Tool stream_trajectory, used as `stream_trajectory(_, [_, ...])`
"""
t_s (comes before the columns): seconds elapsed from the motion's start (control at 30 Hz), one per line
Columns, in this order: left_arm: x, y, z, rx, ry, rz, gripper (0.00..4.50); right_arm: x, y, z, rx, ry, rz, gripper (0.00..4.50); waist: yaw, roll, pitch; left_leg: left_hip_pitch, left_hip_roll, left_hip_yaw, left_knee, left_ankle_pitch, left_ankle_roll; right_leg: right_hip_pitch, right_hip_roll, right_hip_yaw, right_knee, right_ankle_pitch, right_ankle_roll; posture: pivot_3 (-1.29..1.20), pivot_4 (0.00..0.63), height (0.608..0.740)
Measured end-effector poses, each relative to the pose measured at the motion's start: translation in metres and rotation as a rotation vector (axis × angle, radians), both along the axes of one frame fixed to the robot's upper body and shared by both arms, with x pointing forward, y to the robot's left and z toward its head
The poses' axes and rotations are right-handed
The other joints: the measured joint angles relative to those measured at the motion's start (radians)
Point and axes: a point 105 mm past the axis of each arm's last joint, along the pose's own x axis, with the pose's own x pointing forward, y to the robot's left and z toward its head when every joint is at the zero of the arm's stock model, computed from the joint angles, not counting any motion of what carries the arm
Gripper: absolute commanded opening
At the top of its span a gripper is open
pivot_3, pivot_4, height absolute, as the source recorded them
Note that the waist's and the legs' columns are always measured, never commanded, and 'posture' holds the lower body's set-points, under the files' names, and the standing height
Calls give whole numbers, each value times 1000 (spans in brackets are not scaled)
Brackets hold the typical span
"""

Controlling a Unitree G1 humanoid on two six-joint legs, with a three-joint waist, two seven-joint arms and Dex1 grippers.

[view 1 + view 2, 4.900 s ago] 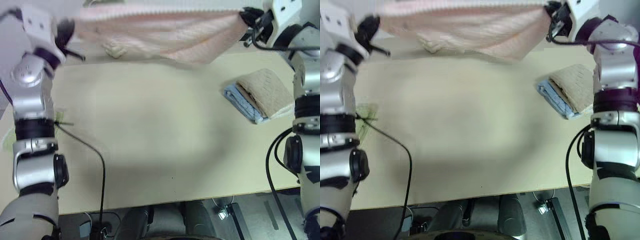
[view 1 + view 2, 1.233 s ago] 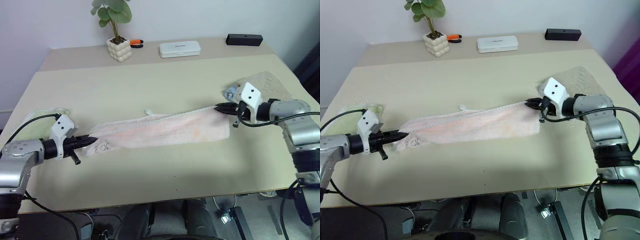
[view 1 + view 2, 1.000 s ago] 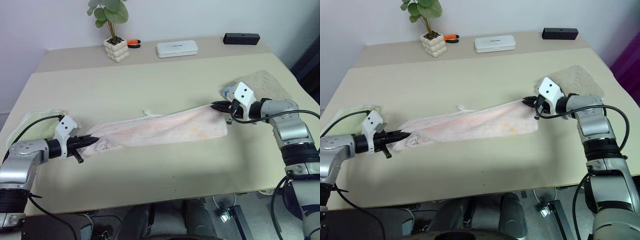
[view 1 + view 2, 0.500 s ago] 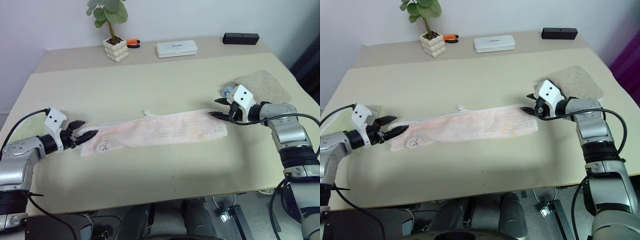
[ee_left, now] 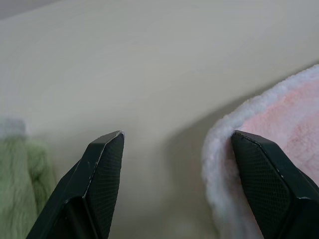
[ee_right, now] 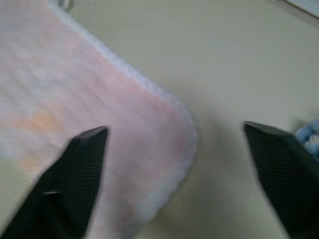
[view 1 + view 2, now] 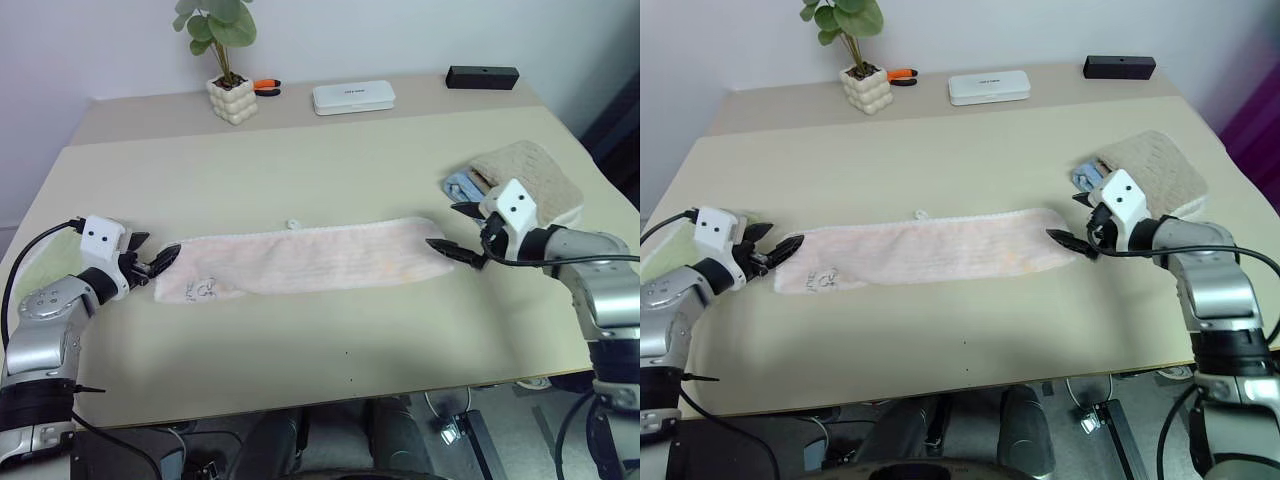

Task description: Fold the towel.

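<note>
Lying flat on the worktop [image 7: 330, 330] is the towel [image 7: 300, 262], a long pink strip with a white fuzzy edge. It runs from the robot's left side to its right side, near the middle of the worktop. A little white loop [image 7: 294, 224] pokes out from its far edge. A small dark mark [image 7: 203, 291] sits near its left end.

The left gripper [image 7: 153, 263] is just beside the left end of the towel. Its two black fingers are spread apart and hold nothing. In the left wrist view, one finger [image 5: 102, 179] is over the bare worktop and the other finger [image 5: 269, 174] is right at the towel's fluffy edge (I cannot tell if it touches).

The right gripper [image 7: 458, 232] is at the right end of the towel. Its fingers are spread wide and hold nothing. The lower fingertip is right at the towel's end. In the right wrist view, the towel's round corner [image 6: 174, 129] lies between the two fingers.

A green towel [image 7: 665, 250] lies at the left edge of the worktop, near the left arm. A beige towel [image 7: 530, 175] sits on top of a blue towel [image 7: 458, 185], behind the right gripper.

At the far side stand a small plant in a white pot [image 7: 231, 95], a white box [image 7: 353, 96], a black box [image 7: 483, 77] and something orange [image 7: 266, 85].
</note>
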Motion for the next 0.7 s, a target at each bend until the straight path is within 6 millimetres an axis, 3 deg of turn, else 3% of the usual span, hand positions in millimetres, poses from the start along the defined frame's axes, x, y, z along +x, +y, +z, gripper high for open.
stream_trajectory(0.2, [-13, -2, -4, -58, 40, -13, 3488, -32, 2, 7, 182, 95, -45, 4479, 1, 0, 0, 1, 0, 0, 0, 0, 1, 1, 0, 0, 0, 0, 0, 0, 150, 740])
stream_trajectory(0.3, [-13, 2, 5, -80, -9, 15, 3488, -52, 14, -11, 342, 225, -73, 4479, 6, -2, -1, 0, 1, -1, 0, -1, 1, 1, 0, 0, 0, 0, 0, 0, 150, 740])
stream_trajectory(0.37, [-14, -8, 19, -80, -67, -25, 3488, -60, 19, -27, 422, 323, -125, 4479, 14, -2, -1, 0, 0, 0, 0, -1, 1, 1, 0, 0, -1, 0, 0, 0, 150, 740])
stream_trajectory(0.47, [-19, -38, 34, -43, -124, -159, 3488, -62, 20, -39, 514, 401, -219, 4479, 22, -2, -2, 1, 0, 0, 1, -1, 1, 1, 0, 1, -2, 1, -1, 0, 150, 740])
stream_trajectory(0.57, [-30, -85, 28, -17, -99, -344, 3488, -61, 20, -47, 596, 430, -312, 4479, 24, -2, -2, 1, 0, 0, 0, -1, 1, 2, 0, 1, -2, 1, -1, 0, 150, 740])
stream_trajectory(0.6, [-38, -111, 25, -20, -86, -448, 3488, -59, 22, -50, 625, 444, -346, 4479, 22, -2, -2, 1, 0, 0, 1, -1, 1, 2, 0, 1, -2, 1, -1, 0, 150, 740])
stream_trajectory(0.7, [-54, -150, 20, -28, -60, -607, 3488, -56, 22, -54, 633, 465, -399, 4479, 21, -1, -2, 1, 0, 0, 0, -1, 1, 1, 0, 1, -2, 1, -1, 0, 150, 740])
